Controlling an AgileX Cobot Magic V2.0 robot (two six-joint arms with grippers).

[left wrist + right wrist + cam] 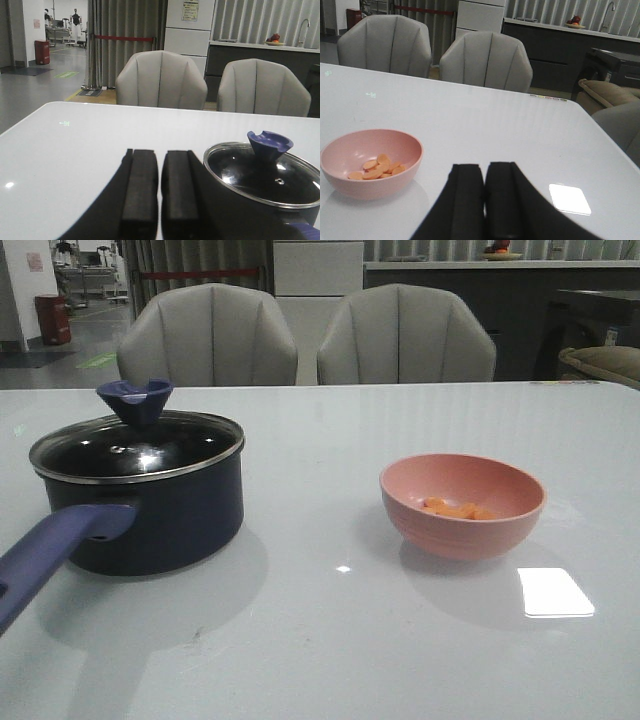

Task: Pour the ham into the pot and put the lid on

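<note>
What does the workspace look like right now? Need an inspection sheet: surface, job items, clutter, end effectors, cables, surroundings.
Surface: white glossy table, bright light reflections, no spills seen.
Pot: on the robot's left side, upright, long handle pointing toward the robot.
Lid: already seated on the pot, knob up.
Ham: small orange pieces lying in the pink bowl, on the robot's right side, apart from the pot.
Clutter: nothing seen.
Left end effector: part open, empty, near the pot but not touching it.
Right end effector: part open, empty, beside the bowl, apart from it.
Cables: nothing seen.
Surroundings: two grey chairs behind the table, counter beyond.
</note>
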